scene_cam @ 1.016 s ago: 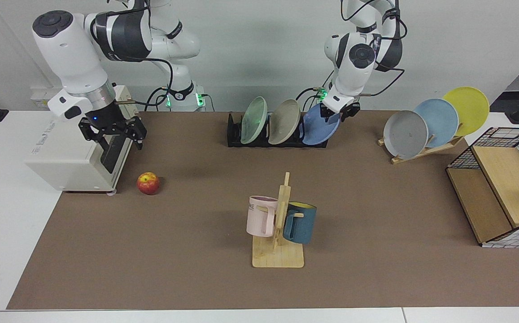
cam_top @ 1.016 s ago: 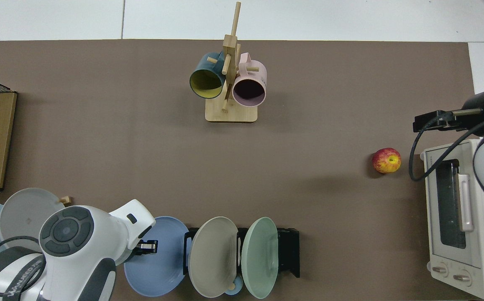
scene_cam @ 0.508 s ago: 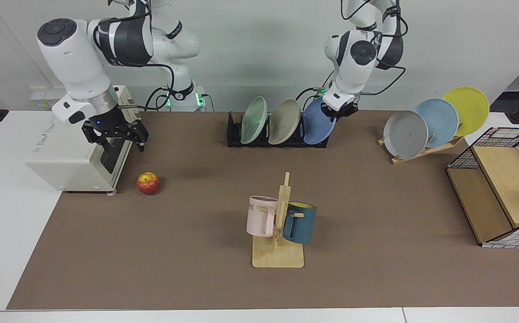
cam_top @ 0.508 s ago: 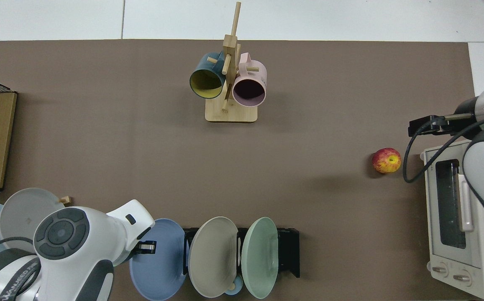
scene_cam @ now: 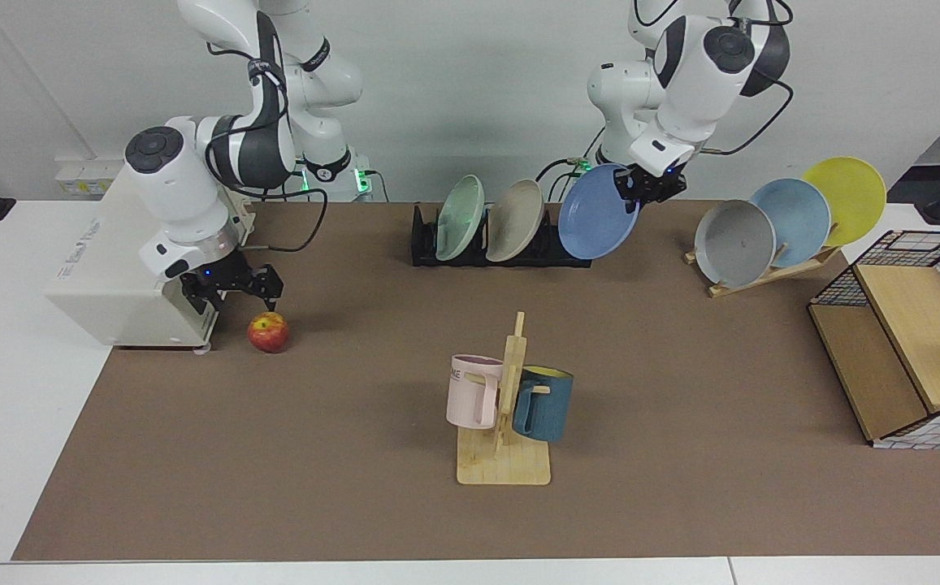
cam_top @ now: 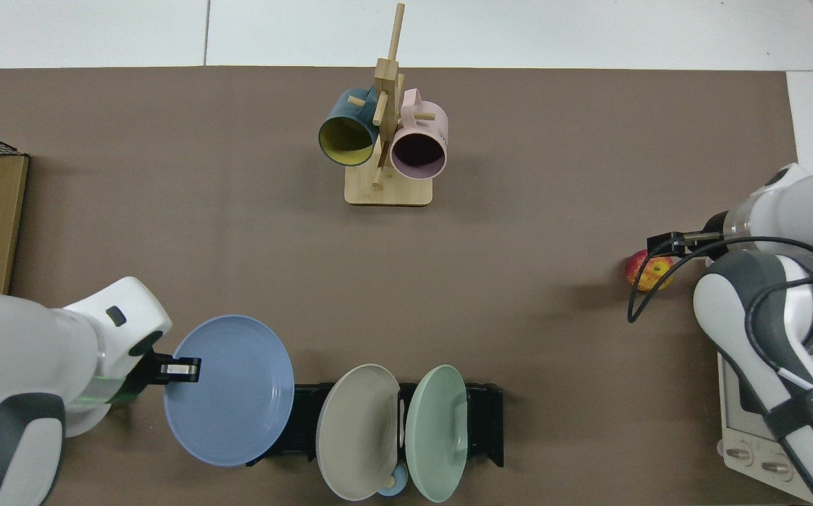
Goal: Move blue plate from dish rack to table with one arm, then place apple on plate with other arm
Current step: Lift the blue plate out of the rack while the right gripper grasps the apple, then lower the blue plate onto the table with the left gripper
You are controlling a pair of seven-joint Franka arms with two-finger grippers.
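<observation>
My left gripper (scene_cam: 642, 187) is shut on the rim of the blue plate (scene_cam: 597, 211), which hangs tilted in the air partly over the end of the black dish rack (scene_cam: 502, 253). From above, the blue plate (cam_top: 230, 390) overlaps the end of the dish rack (cam_top: 485, 422), and the left gripper (cam_top: 180, 369) pinches the edge farthest from the rack. The red apple (scene_cam: 268, 331) lies on the brown table (scene_cam: 340, 439) beside the oven. My right gripper (scene_cam: 232, 297) hovers open just above and beside it. In the top view the right gripper (cam_top: 665, 244) partly covers the apple (cam_top: 649, 273).
A green plate (scene_cam: 460, 218) and a beige plate (scene_cam: 514, 221) stand in the dish rack. A white toaster oven (scene_cam: 104, 272) sits behind the apple. A wooden mug stand (scene_cam: 506, 406) holds two mugs. A wooden plate rack (scene_cam: 786, 223) and a wire-and-wood box (scene_cam: 900, 341) stand farther along.
The left arm has lifted the blue plate up out of the dish rack and partly past its end. The right arm has come down close over the apple.
</observation>
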